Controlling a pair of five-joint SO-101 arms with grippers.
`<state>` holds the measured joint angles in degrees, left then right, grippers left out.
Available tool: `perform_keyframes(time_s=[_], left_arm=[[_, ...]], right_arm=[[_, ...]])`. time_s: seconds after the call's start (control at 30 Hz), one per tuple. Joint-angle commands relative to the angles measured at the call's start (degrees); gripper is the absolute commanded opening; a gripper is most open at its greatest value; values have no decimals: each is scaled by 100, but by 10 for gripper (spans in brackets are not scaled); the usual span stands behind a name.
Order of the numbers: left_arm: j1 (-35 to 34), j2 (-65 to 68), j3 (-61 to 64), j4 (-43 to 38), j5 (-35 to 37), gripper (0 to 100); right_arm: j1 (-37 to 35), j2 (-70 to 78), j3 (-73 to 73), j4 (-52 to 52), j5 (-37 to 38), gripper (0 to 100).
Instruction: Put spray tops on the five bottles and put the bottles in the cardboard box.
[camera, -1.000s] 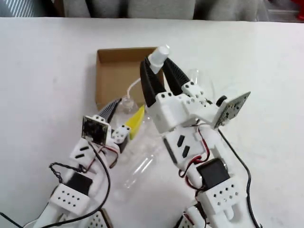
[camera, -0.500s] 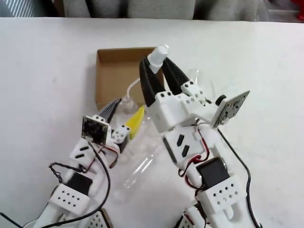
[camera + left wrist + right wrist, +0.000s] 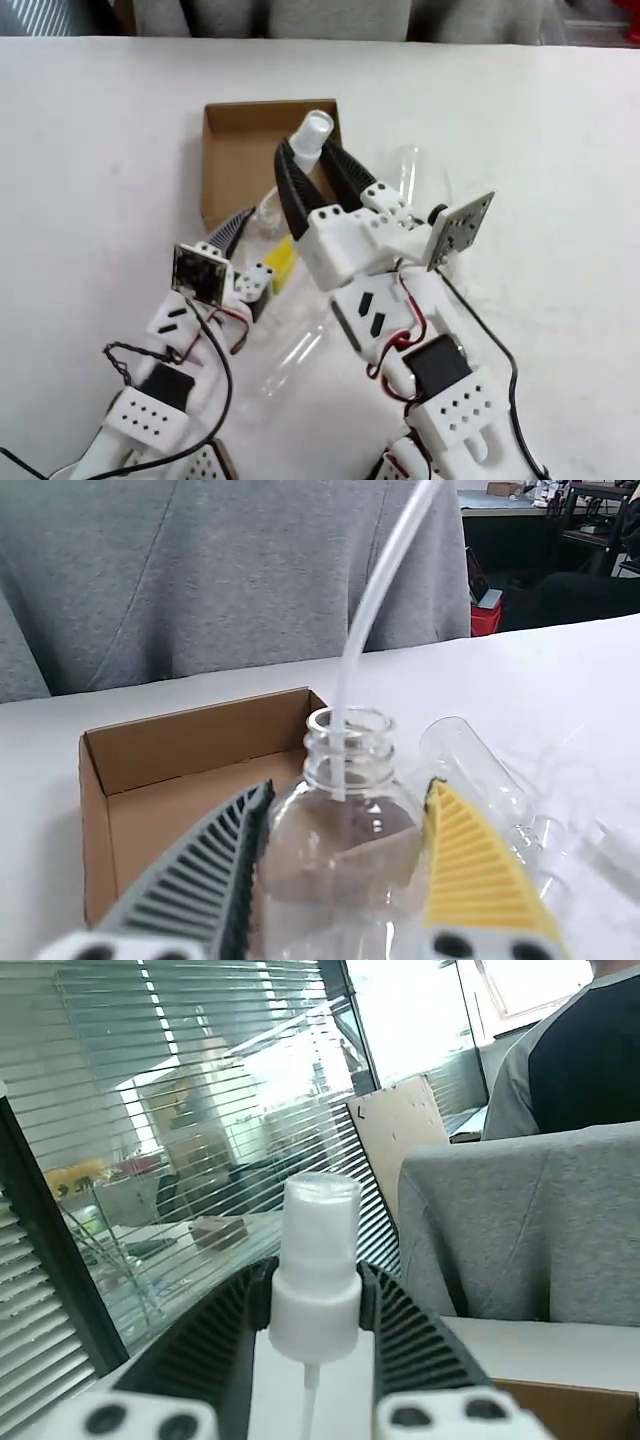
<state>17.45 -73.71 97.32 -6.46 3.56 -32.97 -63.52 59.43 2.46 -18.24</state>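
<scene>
Spray top (image 3: pixel 318 1295) — white plastic — pinched by right fingers (image 3: pixel 415 1335); left fingers (image 3: pixel 470 880) clamp clear bottle (image 3: pixel 340 830).

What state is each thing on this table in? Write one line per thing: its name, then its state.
Left gripper: shut on the bottle.
Right gripper: shut on the spray top.
Bottle: held neck up, uncapped, the top's tube in its neck.
Spray top: above the bottle, not seated.
Box: open, no bottle seen inside.
Spare bottle: lying on the table, uncapped.
</scene>
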Motion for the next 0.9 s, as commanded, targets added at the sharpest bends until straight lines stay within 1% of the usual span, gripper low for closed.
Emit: perform_keyframes(time_s=[0.0, 0.33, 0.43, 0.63, 0.87], left_arm=[[40, -136, -9, -62, 70, 102], [31, -136, -9, -62, 70, 102], [31, -136, -9, -62, 70, 102], [31, -136, -9, -62, 70, 102], [22, -136, -9, -62, 70, 102]], right_arm=[[-48, 48, 44, -127, 79, 15], [-48, 57, 352, -127, 79, 15], [-66, 277, 316, -145, 79, 15], [-48, 1138, 325, -936, 88, 15], [-84, 1446, 334, -1042, 88, 15]])
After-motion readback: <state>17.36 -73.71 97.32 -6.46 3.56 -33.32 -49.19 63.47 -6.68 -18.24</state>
